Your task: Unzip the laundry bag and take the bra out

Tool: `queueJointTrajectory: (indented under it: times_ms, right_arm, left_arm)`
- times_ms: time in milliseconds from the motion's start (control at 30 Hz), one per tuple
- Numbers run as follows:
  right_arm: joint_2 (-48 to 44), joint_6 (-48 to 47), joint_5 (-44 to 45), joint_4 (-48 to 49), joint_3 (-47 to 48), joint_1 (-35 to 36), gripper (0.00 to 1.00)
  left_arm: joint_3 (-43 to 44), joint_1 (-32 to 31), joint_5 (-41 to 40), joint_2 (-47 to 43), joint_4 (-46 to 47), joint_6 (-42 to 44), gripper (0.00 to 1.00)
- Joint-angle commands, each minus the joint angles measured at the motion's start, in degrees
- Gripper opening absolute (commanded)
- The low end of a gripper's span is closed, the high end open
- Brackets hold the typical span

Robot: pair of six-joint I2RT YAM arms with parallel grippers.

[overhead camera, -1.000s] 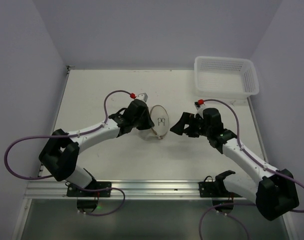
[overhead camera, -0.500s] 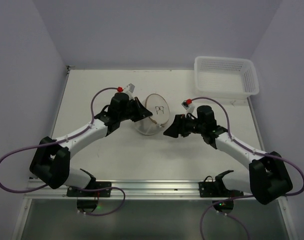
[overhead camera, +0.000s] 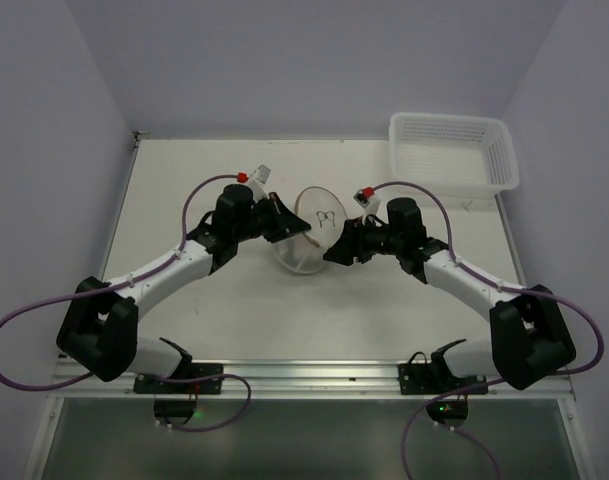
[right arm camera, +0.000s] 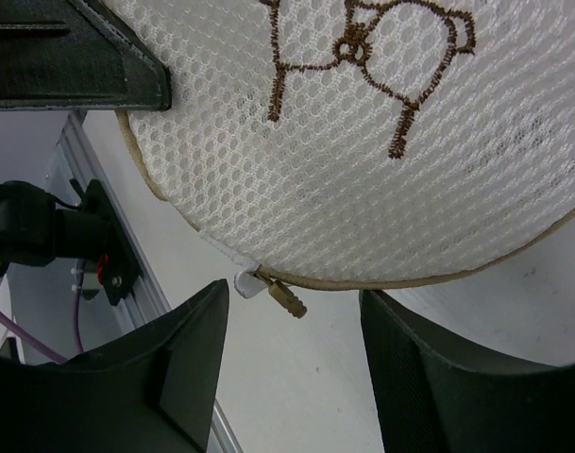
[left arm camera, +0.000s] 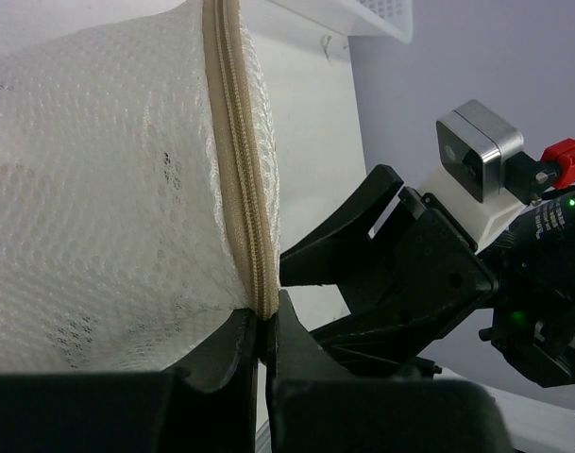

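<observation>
The laundry bag (overhead camera: 309,232) is a round white mesh pouch with a tan rim, standing on edge at mid table. It carries a brown embroidered mark (right arm camera: 363,57). My left gripper (left arm camera: 259,344) is shut on the bag's tan zipper band (left arm camera: 232,160) and holds the bag tilted up. My right gripper (right arm camera: 292,326) is open just right of the bag, its jaws either side of the small tan zipper pull (right arm camera: 285,297), not touching it. The bra is hidden inside the mesh.
A white slotted plastic basket (overhead camera: 452,152) stands at the back right corner. The right arm's wrist and its camera (left arm camera: 481,160) sit close behind the bag in the left wrist view. The table's near metal rail (overhead camera: 304,375) runs along the front.
The left gripper has lifted the bag. The right gripper has moved left and forward, up to the bag's zipper pull.
</observation>
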Motion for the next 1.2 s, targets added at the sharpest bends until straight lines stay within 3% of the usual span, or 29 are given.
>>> queueJointTrajectory:
  times_ms: [0, 533, 900, 1000, 1167]
  right_arm:
    - [0.6, -2.9, -2.8, 0.4, 3.5, 0.3, 0.58]
    - [0.0, -3.7, -4.9, -0.6, 4.2, 1.3, 0.36]
    - [-1.8, -4.1, -2.8, -1.2, 2.3, 1.3, 0.27]
    - [-2.4, -4.6, -2.1, -1.8, 2.2, 1.2, 0.21]
    - [-3.5, -5.1, -0.2, -2.2, 1.6, 1.3, 0.04]
  left_arm:
    - [0.0, 0.6, 3.2, -2.2, 5.1, -1.3, 0.0]
    - [0.3, 0.9, 3.9, -2.5, 4.1, -0.4, 0.0]
    - [0.4, 1.6, 5.2, -3.5, 3.3, 0.1, 0.0]
    - [0.4, 1.7, 5.3, -3.8, 3.2, 0.3, 0.0]
    - [0.3, 1.7, 5.3, -4.3, 2.8, 0.5, 0.0]
